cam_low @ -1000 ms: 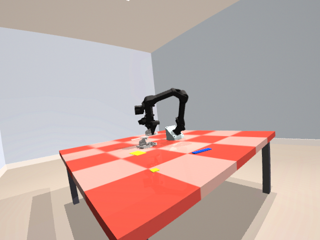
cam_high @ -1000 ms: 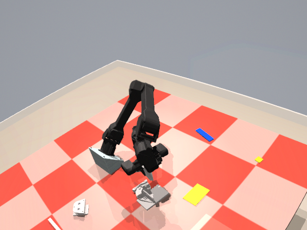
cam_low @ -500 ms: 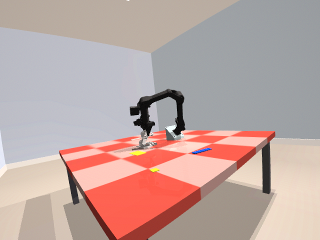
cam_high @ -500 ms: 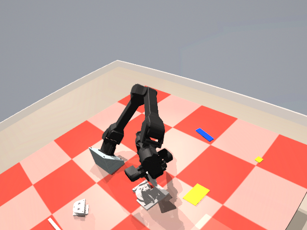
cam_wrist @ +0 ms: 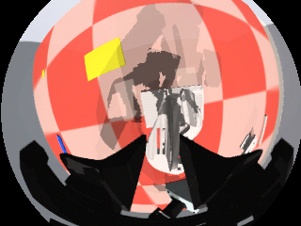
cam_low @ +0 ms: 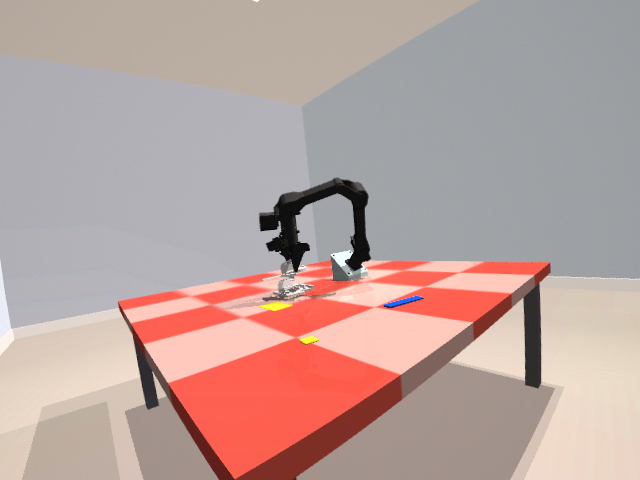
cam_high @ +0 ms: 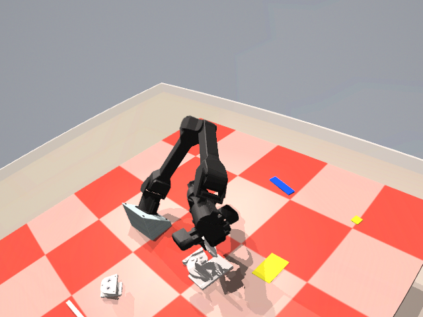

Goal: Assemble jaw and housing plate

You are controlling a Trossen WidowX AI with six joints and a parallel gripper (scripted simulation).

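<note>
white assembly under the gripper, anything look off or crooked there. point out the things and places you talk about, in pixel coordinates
Nothing looks damaged. The loose jaw (cam_wrist: 172, 127), clamped in the gripper (cam_high: 205, 240) (cam_low: 295, 269) (cam_wrist: 162, 137), hangs above the white base (cam_high: 220, 264) (cam_low: 297, 293) (cam_wrist: 150, 109), which fits a half-built assembly. Whether it lines up with the free pin, I cannot tell.

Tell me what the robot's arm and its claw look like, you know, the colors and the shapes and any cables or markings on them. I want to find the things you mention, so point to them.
The arm (cam_high: 208, 144) (cam_low: 360, 219) is black, with long, blocky links and rounded joints. Its claw (cam_high: 211, 246) (cam_low: 295, 268) (cam_wrist: 162, 137) is black too, with two wedge-shaped fingers tapering to narrow tips. I can't make out cables or markings.
</note>
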